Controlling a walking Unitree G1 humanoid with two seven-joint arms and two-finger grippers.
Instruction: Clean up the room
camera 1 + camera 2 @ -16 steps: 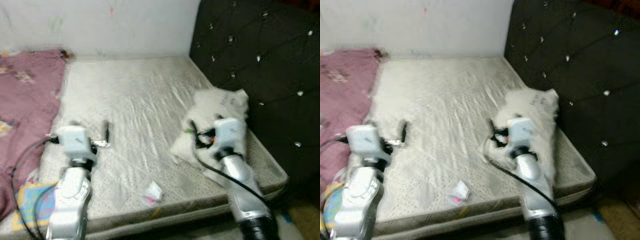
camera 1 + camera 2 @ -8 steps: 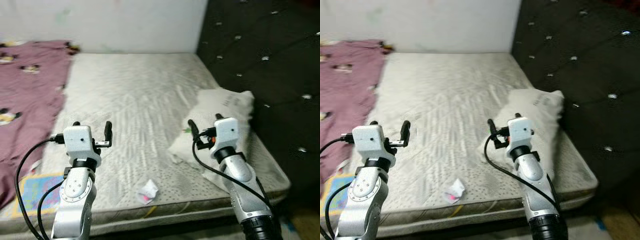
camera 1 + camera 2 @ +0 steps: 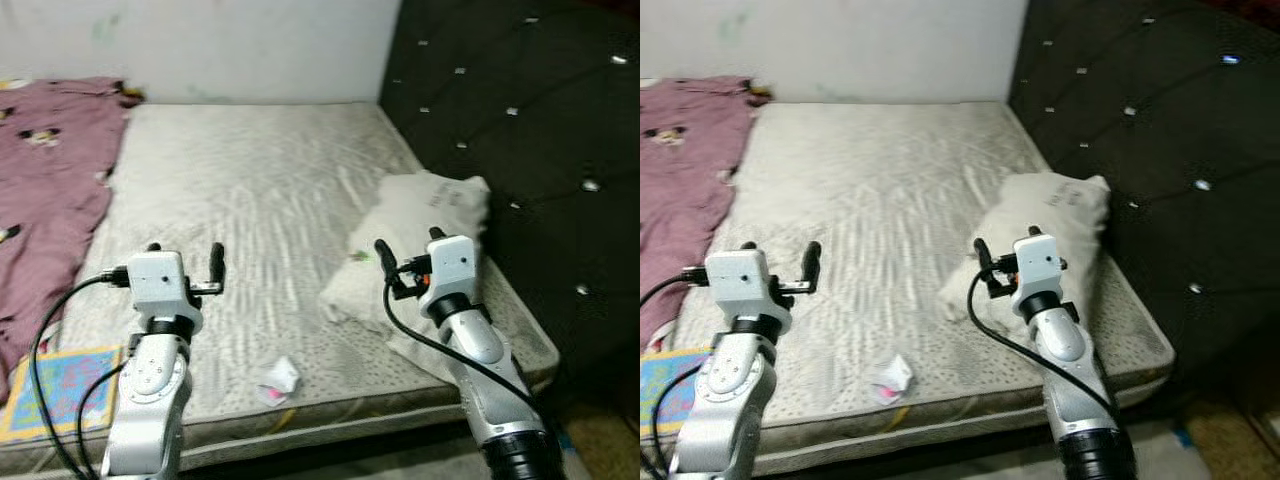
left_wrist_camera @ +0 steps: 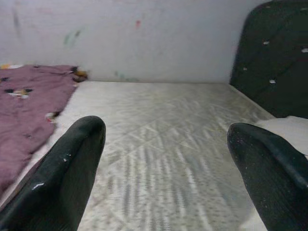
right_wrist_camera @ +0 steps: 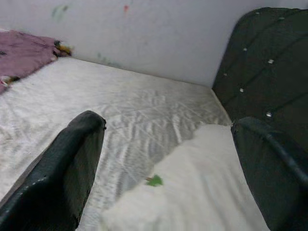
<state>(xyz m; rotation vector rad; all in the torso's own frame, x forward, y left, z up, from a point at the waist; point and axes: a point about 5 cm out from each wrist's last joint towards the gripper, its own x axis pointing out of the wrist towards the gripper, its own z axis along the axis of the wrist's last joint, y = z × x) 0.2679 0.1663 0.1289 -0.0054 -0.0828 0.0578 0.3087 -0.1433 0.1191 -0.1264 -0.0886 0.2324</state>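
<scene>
A bare, pale mattress fills the middle of the head views, running from a white wall at the top of the frame down to the lower edge. A dark tufted headboard with shiny studs takes up the right side. At the upper left, a mauve blanket with small printed figures lies over the mattress edge and trails down the left side of the frame. In the lower left corner sits a flat, brightly coloured printed sheet at the mattress edge.

A white pillow rests at the right of centre, close to the headboard, with a small green speck on its near end. A crumpled white wrapper with a pink spot lies near the bottom centre, close to the front edge of the mattress, between the two arms.

The left tool hovers at the lower left above the mattress, its two black fingers spread wide apart with nothing between them. The right tool hovers at the lower right over the near part of the pillow, its fingers likewise set wide apart and empty. Black cables loop from both wrists down along the silver arms.
</scene>
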